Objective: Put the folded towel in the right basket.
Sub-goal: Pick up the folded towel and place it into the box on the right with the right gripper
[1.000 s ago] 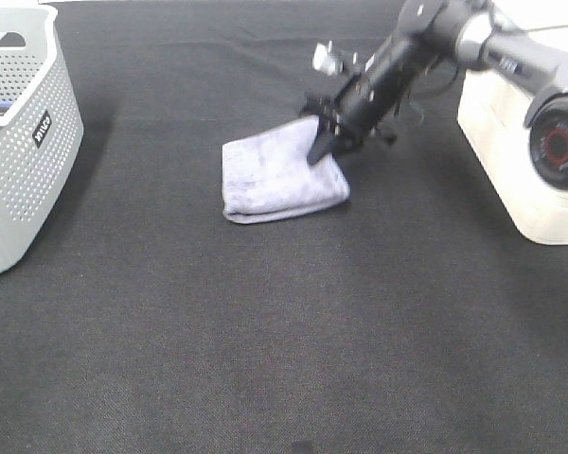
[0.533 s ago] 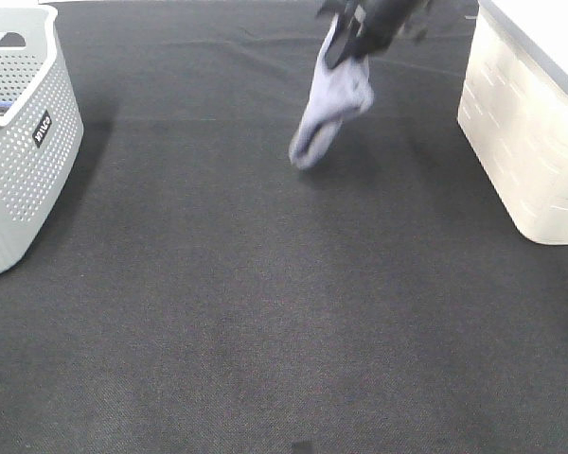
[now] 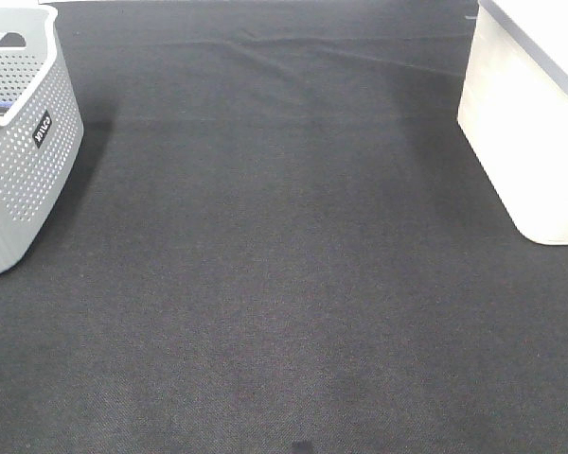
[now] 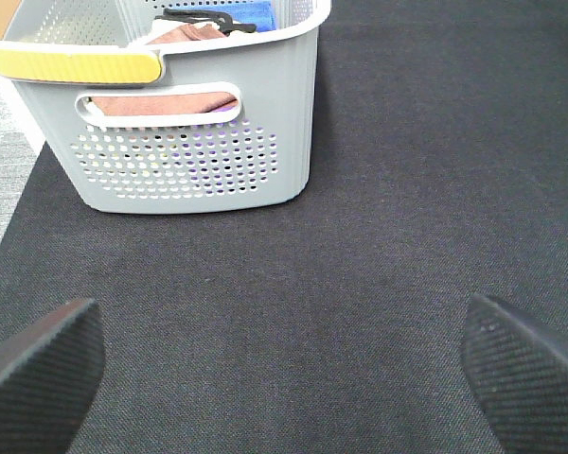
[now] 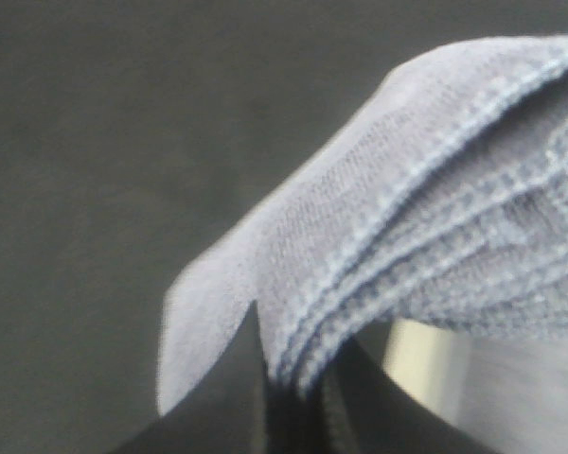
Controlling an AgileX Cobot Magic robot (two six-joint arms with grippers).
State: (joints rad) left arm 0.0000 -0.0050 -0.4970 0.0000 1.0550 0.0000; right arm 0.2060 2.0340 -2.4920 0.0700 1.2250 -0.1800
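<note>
One folded towel [image 5: 407, 218], layered edge tight inside the clenched right pincer [image 5: 289, 402].

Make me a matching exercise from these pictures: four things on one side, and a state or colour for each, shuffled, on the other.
Things:
1. folded towel
2. left basket
3. right basket
4. left end effector

States:
A. open, holding nothing
B. grey, perforated, cloths inside
C. pinched in the right end effector
D. cream white

Pairs: 1-C, 2-B, 3-D, 4-A
</note>
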